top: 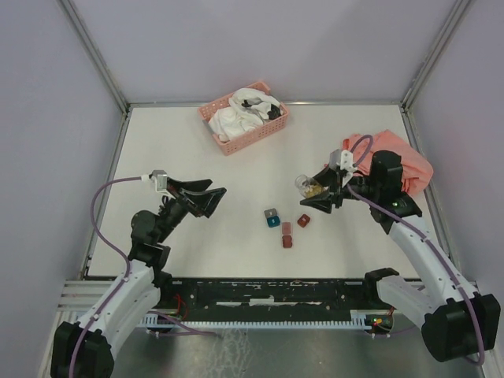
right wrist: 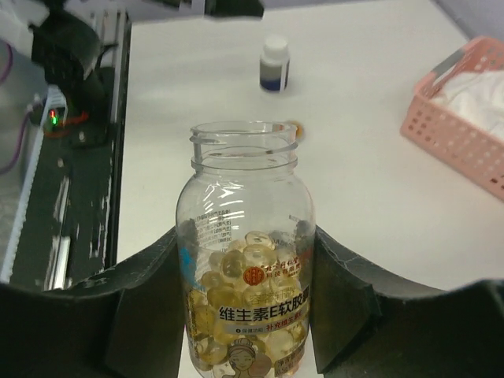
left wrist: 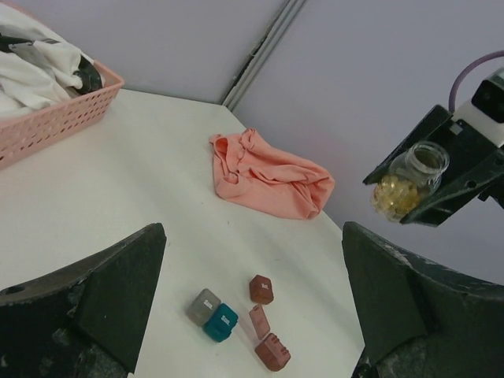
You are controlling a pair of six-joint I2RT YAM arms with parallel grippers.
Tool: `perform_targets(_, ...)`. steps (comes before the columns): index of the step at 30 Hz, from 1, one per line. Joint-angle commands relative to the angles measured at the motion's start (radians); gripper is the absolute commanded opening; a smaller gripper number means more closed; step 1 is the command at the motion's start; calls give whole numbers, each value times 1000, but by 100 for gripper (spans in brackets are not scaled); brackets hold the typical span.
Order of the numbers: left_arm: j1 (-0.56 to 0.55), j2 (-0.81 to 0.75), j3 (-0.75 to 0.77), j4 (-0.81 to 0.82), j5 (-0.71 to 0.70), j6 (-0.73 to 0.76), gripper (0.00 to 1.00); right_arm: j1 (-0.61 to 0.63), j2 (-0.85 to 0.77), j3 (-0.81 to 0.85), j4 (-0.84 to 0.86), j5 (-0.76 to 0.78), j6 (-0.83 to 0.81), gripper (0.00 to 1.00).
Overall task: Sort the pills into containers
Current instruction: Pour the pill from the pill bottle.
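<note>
My right gripper (top: 319, 193) (right wrist: 246, 252) is shut on a clear jar (top: 307, 187) (right wrist: 244, 197) with no cap on its open mouth. Yellowish pills (right wrist: 240, 303) fill its lower half. The jar hangs tilted above the table, just right of the containers, and also shows in the left wrist view (left wrist: 408, 179). The grey box (top: 271, 213) (left wrist: 204, 305) and teal box (top: 273, 222) (left wrist: 221, 324) touch. One dark red box (top: 304, 220) (left wrist: 261, 289) sits apart; the other (top: 287, 241) (left wrist: 272, 352) lies by a loose pinkish lid (left wrist: 260, 320). My left gripper (top: 206, 197) (left wrist: 252, 236) is open and empty, left of the boxes.
A pink slatted basket (top: 260, 135) (left wrist: 67, 114) (right wrist: 453, 138) with white cloths stands at the back. A pink cloth (top: 409, 161) (left wrist: 272, 179) lies at the right under my right arm. A small white-capped bottle (right wrist: 274, 63) stands on the table beyond the jar.
</note>
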Motion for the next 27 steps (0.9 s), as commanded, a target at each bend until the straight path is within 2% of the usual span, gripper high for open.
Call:
perform_targets(1, -4, -1, -9, 66, -41, 70, 99, 9, 43, 80, -598, -84, -667, 2)
perform_targets(4, -4, -7, -12, 57, -39, 79, 99, 23, 94, 88, -756, -60, -864, 2)
perform_targets(8, -24, -17, -10, 58, -21, 100, 100, 99, 147, 82, -866, 53, -1033, 2)
perform_targets(16, -183, 40, 1, 95, -180, 258, 99, 140, 218, 82, -899, 146, -1085, 2)
perform_targets(20, -186, 124, 62, 53, -274, 271, 99, 140, 254, 79, -912, 173, -1103, 2)
perform_targets(24, -185, 145, 117, 32, -276, 346, 96, 142, 294, 89, -924, 218, -1117, 2)
perform_targets(27, -186, 130, 102, 37, -283, 375, 96, 142, 316, 102, -941, 260, -1120, 2)
